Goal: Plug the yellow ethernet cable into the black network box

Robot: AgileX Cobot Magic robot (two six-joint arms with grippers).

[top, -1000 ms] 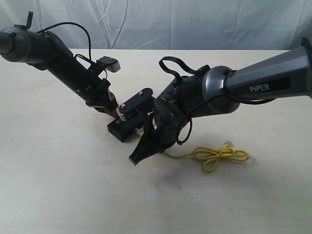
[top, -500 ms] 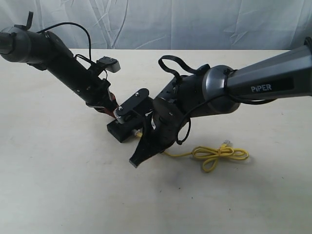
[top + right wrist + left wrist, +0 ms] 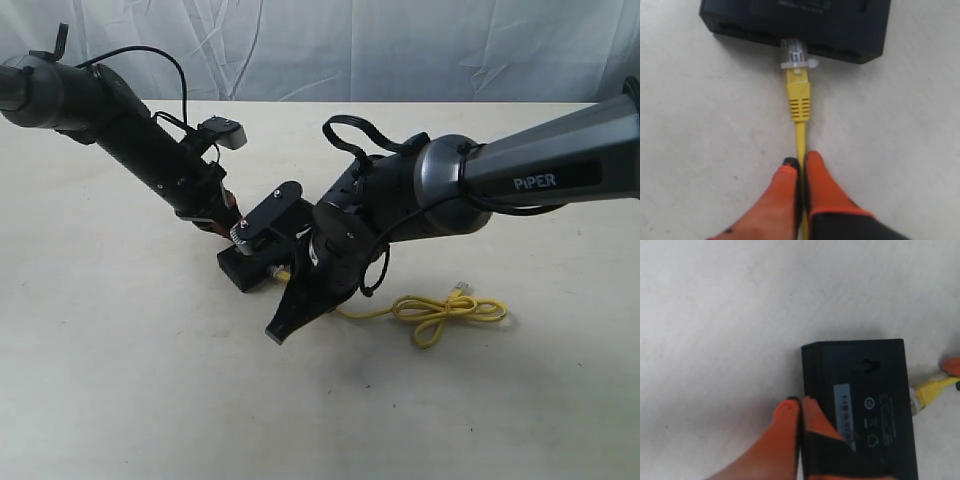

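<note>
While your clenched left gripper (image 3: 800,404) steadies the black network box (image 3: 865,375), your right gripper (image 3: 799,161) pinches the yellow ethernet cable (image 3: 798,97) for insertion

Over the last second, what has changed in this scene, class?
The right fingers, shut on the yellow ethernet cable, edged leftward in the exterior view toward the black network box, dragging the loops slightly left. The left fingers and the box stayed put.
</note>
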